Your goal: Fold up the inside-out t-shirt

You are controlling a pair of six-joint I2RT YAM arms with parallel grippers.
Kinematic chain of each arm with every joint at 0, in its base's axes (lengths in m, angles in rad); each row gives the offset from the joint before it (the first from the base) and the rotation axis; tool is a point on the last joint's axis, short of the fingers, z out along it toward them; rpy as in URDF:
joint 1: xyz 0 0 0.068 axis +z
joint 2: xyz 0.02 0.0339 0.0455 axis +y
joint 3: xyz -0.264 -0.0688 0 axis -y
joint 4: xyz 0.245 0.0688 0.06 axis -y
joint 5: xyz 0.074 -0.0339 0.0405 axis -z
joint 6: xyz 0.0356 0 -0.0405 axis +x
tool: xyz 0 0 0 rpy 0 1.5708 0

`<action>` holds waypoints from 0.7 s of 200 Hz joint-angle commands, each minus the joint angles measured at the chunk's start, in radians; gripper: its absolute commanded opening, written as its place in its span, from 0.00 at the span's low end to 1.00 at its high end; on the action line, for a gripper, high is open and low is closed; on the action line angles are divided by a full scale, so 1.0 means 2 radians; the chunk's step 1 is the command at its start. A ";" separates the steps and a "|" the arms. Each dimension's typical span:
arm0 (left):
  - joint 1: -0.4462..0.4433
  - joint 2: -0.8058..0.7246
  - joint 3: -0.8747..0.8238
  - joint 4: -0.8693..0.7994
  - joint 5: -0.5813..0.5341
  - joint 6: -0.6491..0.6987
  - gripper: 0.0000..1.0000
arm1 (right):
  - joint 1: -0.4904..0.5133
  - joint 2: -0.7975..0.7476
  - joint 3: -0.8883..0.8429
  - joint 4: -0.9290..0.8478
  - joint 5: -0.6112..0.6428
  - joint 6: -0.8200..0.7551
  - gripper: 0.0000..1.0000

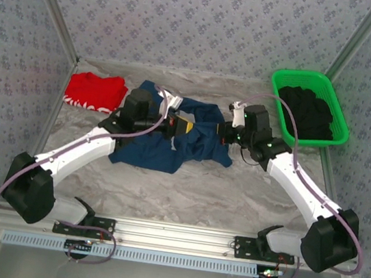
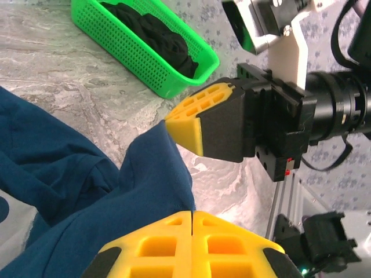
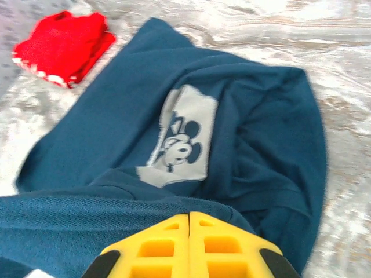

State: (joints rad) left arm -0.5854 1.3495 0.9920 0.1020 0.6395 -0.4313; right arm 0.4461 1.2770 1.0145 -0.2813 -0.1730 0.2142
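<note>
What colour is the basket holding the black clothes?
The basket is bright green. The top view shows it best.

I've got left arm (image 1: 80, 148) and right arm (image 1: 297, 182) angled inward, wrists facing mid-table. Left gripper (image 2: 192, 214) and right gripper (image 3: 189, 216) both pinched closed on shirt (image 3: 261, 127).

A dark navy-blue t-shirt (image 1: 148, 149) lies crumpled near the middle of the marbled table (image 1: 198, 196), its bulk spread toward 9 o'clock in the overhead view. One corner reaches toward 11 o'clock and another toward 4 o'clock. The cloth is bunched and folded over itself rather than flat. On the right wrist view, a pale grey patch (image 3: 181, 142) (printed with a cartoon mouse face) shows on the fabric, ringed by creases.
</note>
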 commanded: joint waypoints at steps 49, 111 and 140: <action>0.022 -0.002 0.026 -0.007 0.007 -0.116 0.00 | 0.046 -0.095 -0.042 -0.018 -0.028 -0.109 0.36; 0.007 0.005 0.041 -0.030 0.001 -0.114 0.00 | 0.116 -0.047 -0.060 0.133 -0.148 -0.055 0.36; 0.004 0.006 0.041 -0.033 -0.002 -0.112 0.00 | 0.128 -0.023 -0.051 0.147 -0.132 -0.046 0.36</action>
State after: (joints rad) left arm -0.5701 1.3533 1.0451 0.0479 0.6388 -0.6491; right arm 0.6865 1.2072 0.8989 -0.0685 -0.4217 0.0879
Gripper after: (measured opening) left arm 0.040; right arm 0.359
